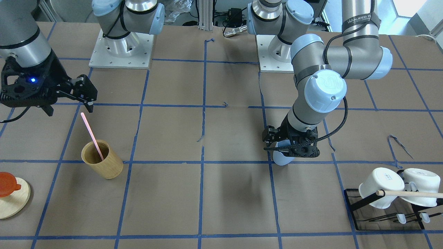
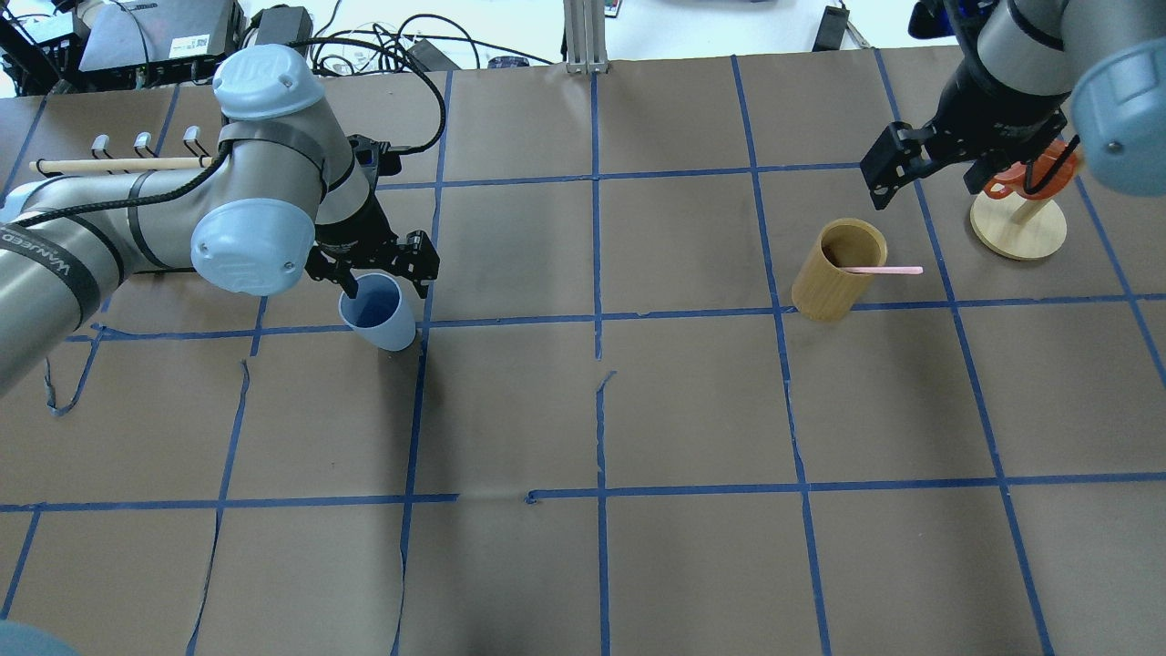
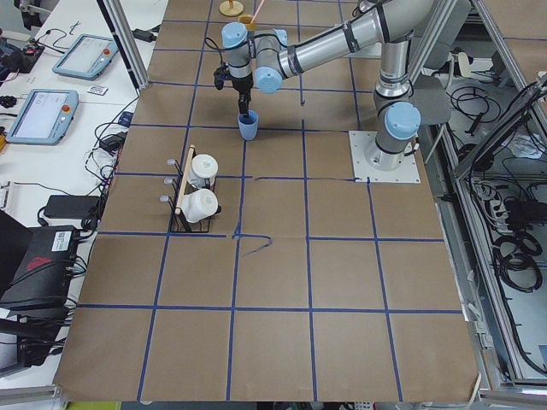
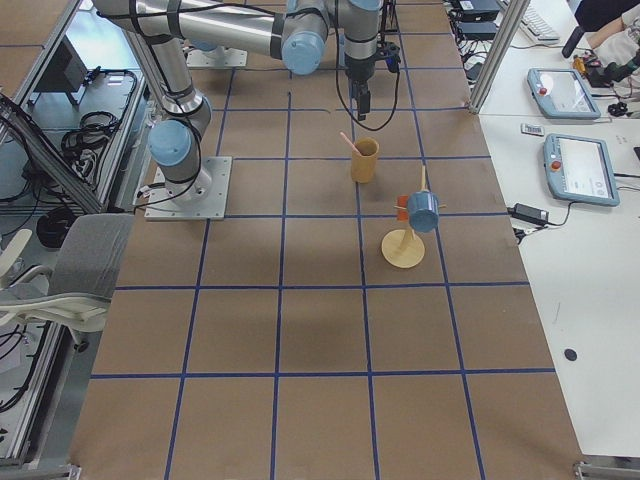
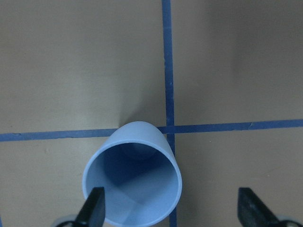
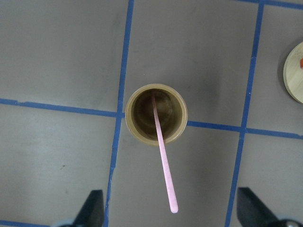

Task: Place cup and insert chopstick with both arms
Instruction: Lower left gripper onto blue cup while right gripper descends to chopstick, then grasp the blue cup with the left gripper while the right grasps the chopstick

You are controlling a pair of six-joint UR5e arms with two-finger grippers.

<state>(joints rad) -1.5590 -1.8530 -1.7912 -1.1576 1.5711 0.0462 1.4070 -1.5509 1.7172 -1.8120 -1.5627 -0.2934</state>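
Spreading under everything, the brown paper-covered table [image 2: 601, 565] carries a grid of blue tape. The right gripper [image 1: 70, 111] hangs above the table, jaws wide and holding nothing. The left gripper [image 2: 388, 290] is spread wide too, with both fingers still above a cup's rim. A tan cylindrical bamboo holder [image 1: 104, 164] stands near the right gripper. The pale blue plastic cup [image 2: 378, 314] sits upright at a tape crossing. A thin pink chopstick [image 1: 90, 133] leans inside the holder.

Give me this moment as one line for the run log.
left gripper: open, over upright blue cup | right gripper: open, above wooden cup | pink chopstick: leaning in wooden cup
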